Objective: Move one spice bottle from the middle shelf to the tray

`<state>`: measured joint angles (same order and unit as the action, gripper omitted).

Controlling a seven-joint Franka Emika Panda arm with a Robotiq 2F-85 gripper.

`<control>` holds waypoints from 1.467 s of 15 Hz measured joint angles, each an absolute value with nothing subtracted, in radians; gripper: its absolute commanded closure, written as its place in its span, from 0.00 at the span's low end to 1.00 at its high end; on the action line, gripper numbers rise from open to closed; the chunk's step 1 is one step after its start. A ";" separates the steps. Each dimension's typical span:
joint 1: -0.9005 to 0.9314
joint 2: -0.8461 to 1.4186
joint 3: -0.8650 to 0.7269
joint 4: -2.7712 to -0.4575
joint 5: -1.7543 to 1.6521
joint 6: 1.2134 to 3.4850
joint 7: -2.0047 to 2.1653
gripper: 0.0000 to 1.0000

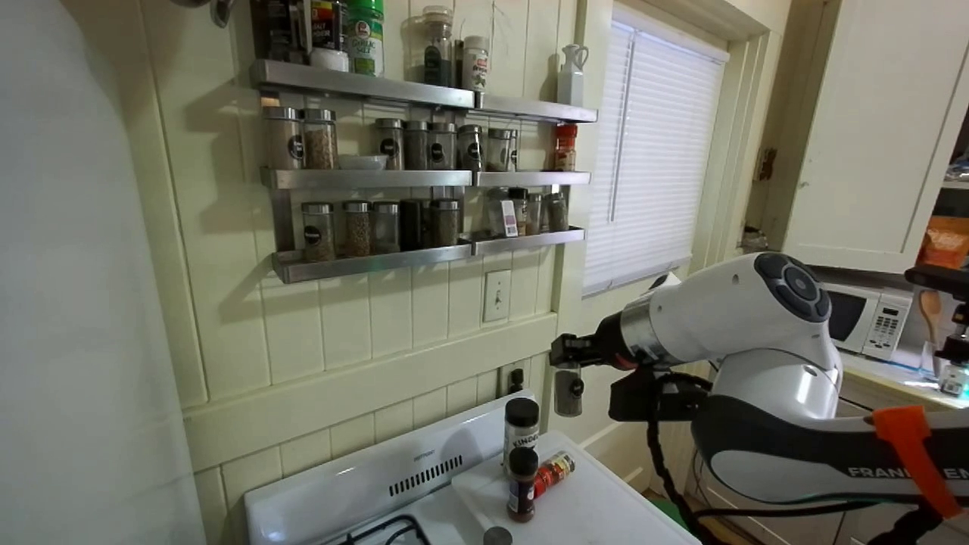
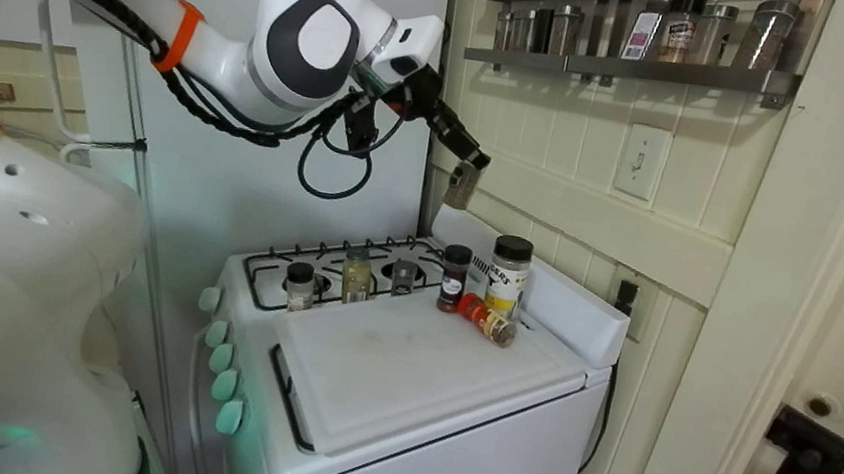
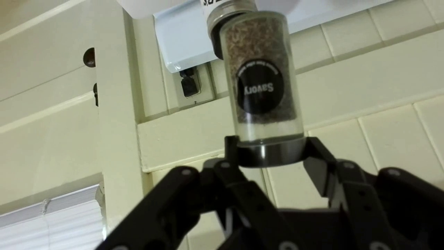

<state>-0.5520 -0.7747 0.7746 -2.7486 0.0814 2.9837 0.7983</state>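
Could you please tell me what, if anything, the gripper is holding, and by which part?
The gripper holds the Savory jar by its lid.

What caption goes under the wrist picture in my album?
Black fingers clasp the lid of a Savory spice jar, with a cream wall behind.

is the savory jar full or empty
Mostly full: in the wrist view, brown spice fills most of the jar, leaving only a clear band just under the lid.

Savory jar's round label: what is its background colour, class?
The label is black, clearest in the wrist view.
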 measured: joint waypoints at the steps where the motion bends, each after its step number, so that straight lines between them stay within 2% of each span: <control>1: -0.562 -0.775 0.781 -2.749 0.081 2.978 0.799 0.74; 6: -0.638 -0.776 0.846 -2.749 0.067 2.971 0.828 0.74; 19: -0.909 -0.776 1.198 -2.748 0.070 2.980 1.081 0.74; 20: -0.920 -0.776 1.218 -2.748 0.071 2.980 1.103 0.49; 22: -0.934 -0.777 1.247 -2.748 0.075 2.980 1.139 0.49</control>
